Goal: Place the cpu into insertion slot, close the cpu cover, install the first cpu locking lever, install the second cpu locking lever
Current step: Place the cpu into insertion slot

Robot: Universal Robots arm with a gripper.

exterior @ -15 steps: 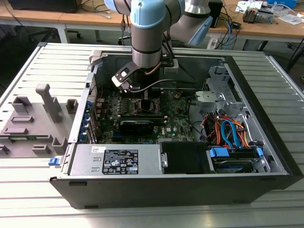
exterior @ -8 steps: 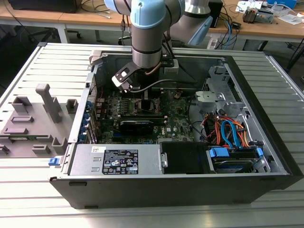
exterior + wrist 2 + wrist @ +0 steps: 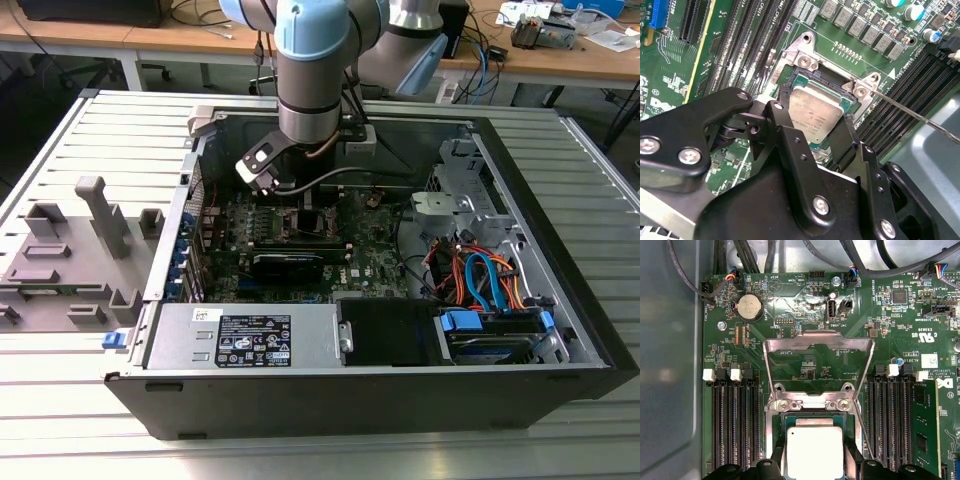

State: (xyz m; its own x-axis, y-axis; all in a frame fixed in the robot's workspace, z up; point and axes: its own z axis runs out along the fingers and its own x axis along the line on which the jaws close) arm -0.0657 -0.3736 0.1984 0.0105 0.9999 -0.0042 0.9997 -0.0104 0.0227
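Observation:
The cpu (image 3: 816,114) (image 3: 815,452) is a silvery square chip that sits over the insertion slot (image 3: 807,80) (image 3: 790,421), a dark socket with a metal rim in the green board. My gripper (image 3: 815,127) (image 3: 815,469) has a black finger against each of two opposite edges of the chip, shut on it. The cpu cover (image 3: 819,344), a thin metal frame, is swung open away from the socket on its hinge. A thin wire locking lever (image 3: 910,112) (image 3: 863,432) stands free beside the socket. In the exterior view the gripper (image 3: 306,212) reaches down into the computer case.
Long black memory slots (image 3: 735,425) flank the socket, one holding a memory stick (image 3: 922,432). A coin cell (image 3: 750,307) and cables lie beyond the cover. The case (image 3: 560,300) holds a power supply (image 3: 250,338) and a cabled drive bay (image 3: 485,285). A grey fixture (image 3: 70,255) stands outside.

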